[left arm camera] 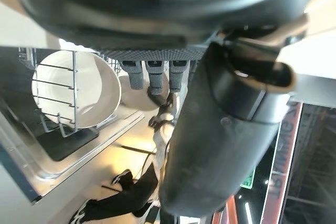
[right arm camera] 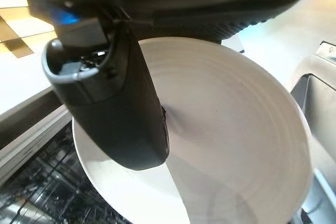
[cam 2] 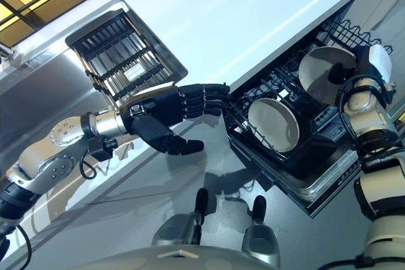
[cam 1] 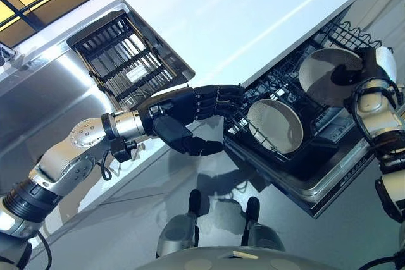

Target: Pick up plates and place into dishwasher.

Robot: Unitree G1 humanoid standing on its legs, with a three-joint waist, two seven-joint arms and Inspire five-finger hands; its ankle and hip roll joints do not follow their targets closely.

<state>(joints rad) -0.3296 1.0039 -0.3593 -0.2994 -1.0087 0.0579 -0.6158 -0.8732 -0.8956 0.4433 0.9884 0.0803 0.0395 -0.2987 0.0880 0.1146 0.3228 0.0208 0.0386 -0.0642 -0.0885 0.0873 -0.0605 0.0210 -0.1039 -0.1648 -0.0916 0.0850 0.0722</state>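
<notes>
Plate (cam 1: 323,74) pinched in right hand (cam 1: 373,67) above dishwasher rack (cam 1: 253,102). Second plate (cam 1: 275,124) stands upright in rack. Left hand (cam 1: 183,115) fingers extended near rack edge, thumb apart.

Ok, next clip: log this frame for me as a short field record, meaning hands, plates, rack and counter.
left hand: fingers extended beside the dishwasher rack, thumb free below
right hand: pinching the held plate over the rack's far end
racked plate: standing on edge in the rack
counter: white, beside a sink holding a dark slatted tray
</notes>
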